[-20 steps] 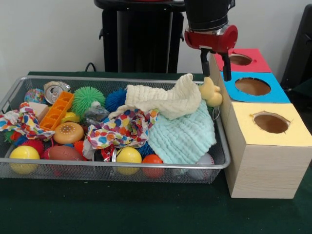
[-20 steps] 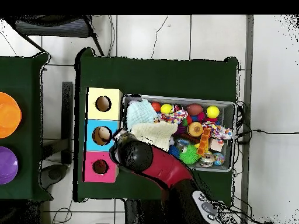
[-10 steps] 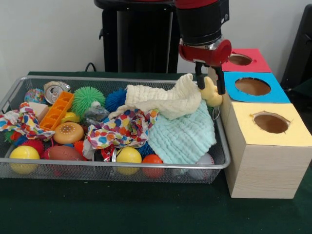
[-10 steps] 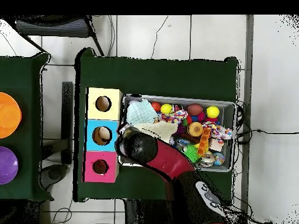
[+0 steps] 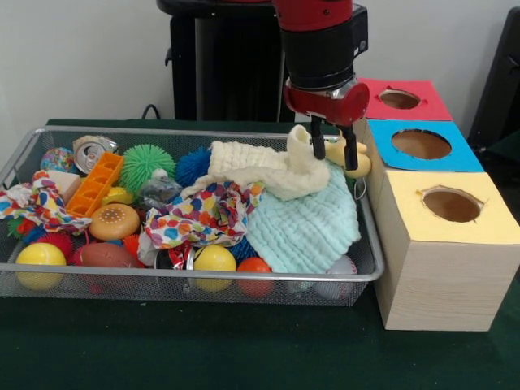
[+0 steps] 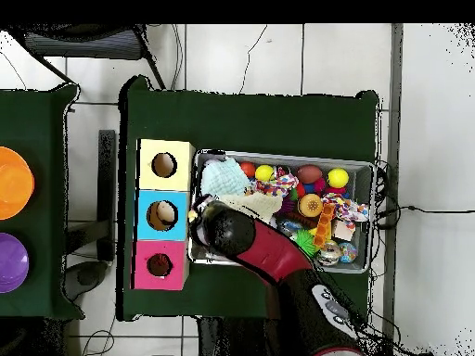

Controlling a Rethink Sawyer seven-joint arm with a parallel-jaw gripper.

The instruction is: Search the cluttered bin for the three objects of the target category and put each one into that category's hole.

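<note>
I can read no text, label, brand, number or sign in either view. The dented silver drinks can [image 5: 90, 151] at the far left of the wire mesh bin [image 5: 244, 283] shows only bare metal toward me, with no print I can make out. The multicoloured patterned cloth [image 5: 207, 217] near the middle of the bin carries blotches of colour, not letters. The red [image 5: 418, 110], blue [image 5: 455, 154] and yellow [image 5: 487, 223] tops of the wooden box on the right are plain around their holes, and the box's pale wooden front [image 5: 439, 284] is unmarked.
</note>
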